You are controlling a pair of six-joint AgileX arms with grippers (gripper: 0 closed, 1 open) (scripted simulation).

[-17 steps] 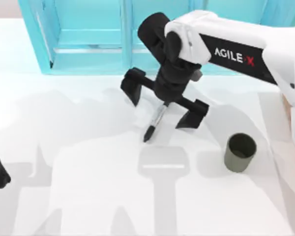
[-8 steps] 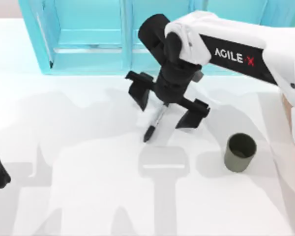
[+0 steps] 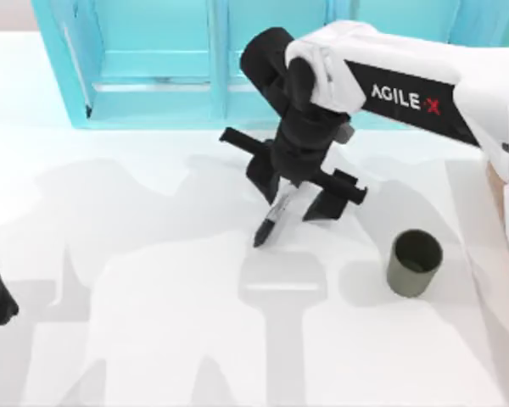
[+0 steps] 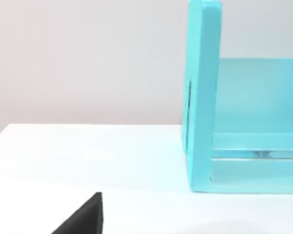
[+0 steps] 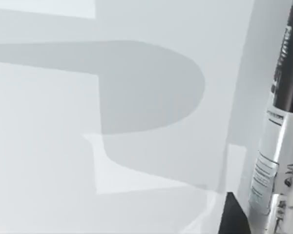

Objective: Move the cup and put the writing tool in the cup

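While the right gripper (image 3: 295,188) straddles it, the marker (image 3: 271,218) lies flat.

Table (image 3: 153,339): white surface, crossed by soft grey shadows. Turquoise shelf unit (image 3: 153,59) stands along the far edge, open-fronted, with upright dividers between its compartments. Left wrist view: 1 turquoise end panel (image 4: 202,97) upright on the white surface, plain pale wall (image 4: 88,58) behind it.
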